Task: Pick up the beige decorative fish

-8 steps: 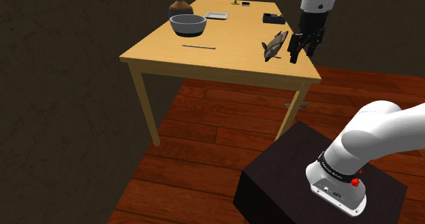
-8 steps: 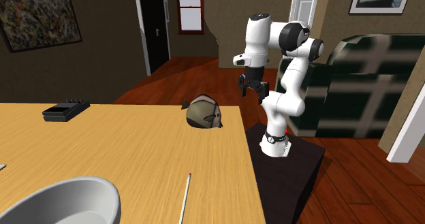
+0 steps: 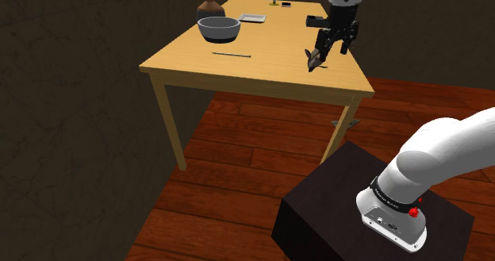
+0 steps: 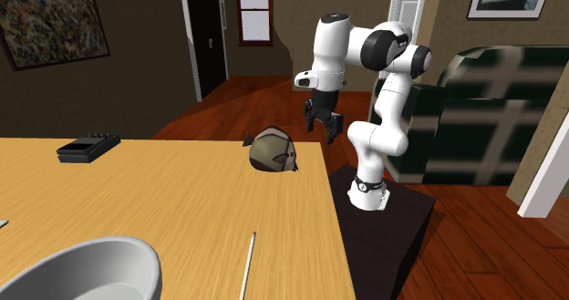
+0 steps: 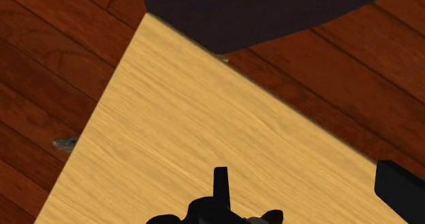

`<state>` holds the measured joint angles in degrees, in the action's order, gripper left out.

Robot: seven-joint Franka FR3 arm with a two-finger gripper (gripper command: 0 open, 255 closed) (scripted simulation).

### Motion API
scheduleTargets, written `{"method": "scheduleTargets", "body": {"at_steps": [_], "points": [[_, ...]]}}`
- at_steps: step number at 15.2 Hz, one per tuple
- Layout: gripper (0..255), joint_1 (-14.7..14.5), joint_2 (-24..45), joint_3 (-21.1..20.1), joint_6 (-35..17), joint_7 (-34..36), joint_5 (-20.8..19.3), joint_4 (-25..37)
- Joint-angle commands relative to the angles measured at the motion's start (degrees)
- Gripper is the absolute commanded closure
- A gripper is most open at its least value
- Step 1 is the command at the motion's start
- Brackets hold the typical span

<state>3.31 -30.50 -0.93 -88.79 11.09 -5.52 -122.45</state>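
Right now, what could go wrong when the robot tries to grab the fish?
1. The fish stands near the edge of the table closest to the stand. A bump from the open gripper could push it off onto the floor.
2. The fish stands upright on a narrow body, so one finger touching first might tip it over.

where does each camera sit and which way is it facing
Shoulder view: beside and behind the stand, looking down over the table; shows stand, arm and tool.
Second exterior view: low over the table, facing the arm; shows whole arm, tool and stand.
Wrist view: on the hand, looking down at the table corner, floor and stand.
Shared: both exterior views show the fish near the tool.
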Motion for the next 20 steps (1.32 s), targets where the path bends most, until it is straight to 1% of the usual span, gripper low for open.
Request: {"method": "scheduleTargets", "body": {"at_steps": [1,5,10,17,19,20], "points": [[0,0.6,4.0,-0.6,-0.9,1.8,-0.8,3.6],[0,1.7,12.3,-1.4,-1.8,4.9,-2.9,11.9],[0,2.7,22.3,-1.9,-1.1,8.4,-5.7,23.5],[0,2.7,21.3,-1.7,-6.5,9.4,-5.7,17.0],[0,2.7,21.2,-1.7,-7.0,9.4,-5.7,16.5],[255,2.7,21.2,-1.7,-7.0,9.5,-5.7,16.5]]}}
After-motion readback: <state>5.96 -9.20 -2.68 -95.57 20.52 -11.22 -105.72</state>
